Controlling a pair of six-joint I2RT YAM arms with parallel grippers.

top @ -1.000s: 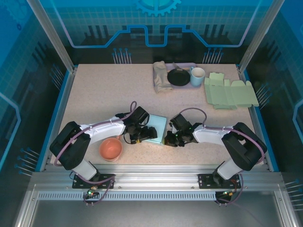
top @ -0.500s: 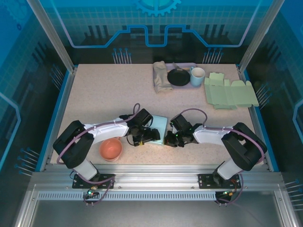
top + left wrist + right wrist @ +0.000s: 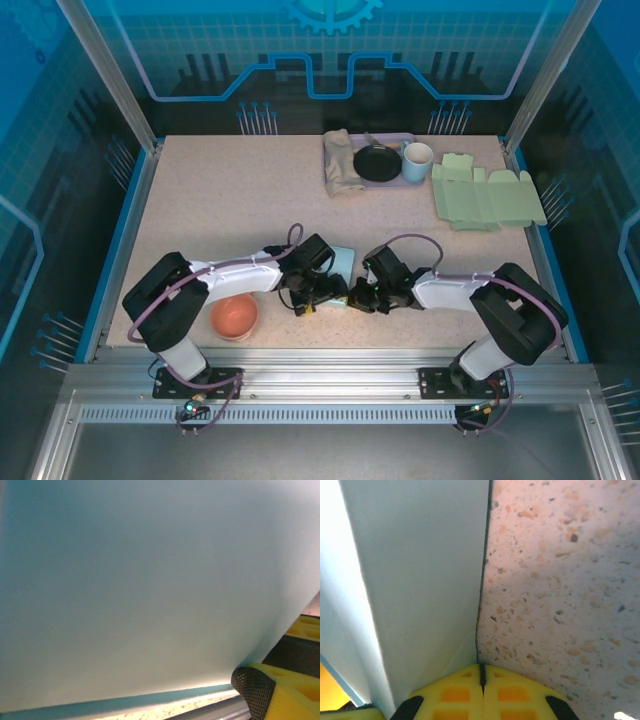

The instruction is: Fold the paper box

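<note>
The paper box (image 3: 343, 262) is a pale blue box near the table's front middle, mostly covered by my two grippers. My left gripper (image 3: 322, 293) reaches over it from the left with its jaws wide open. In the left wrist view a blue panel of the box (image 3: 150, 580) sits very close, with one mesh-padded fingertip (image 3: 252, 687) at its lower right edge. My right gripper (image 3: 362, 297) is shut, its yellow tips (image 3: 481, 667) pressed against the foot of the box wall (image 3: 420, 580), where it meets the table.
An orange bowl (image 3: 234, 315) sits front left beside the left arm. At the back a tray (image 3: 405, 183) holds a cloth (image 3: 341, 162), a black pan (image 3: 377, 163) and a mug (image 3: 417, 160). Flat green cardboard blanks (image 3: 485, 195) lie back right.
My left gripper has slid to the right across the box and now covers most of it. The right gripper has shifted only slightly and stays at the box's right side.
</note>
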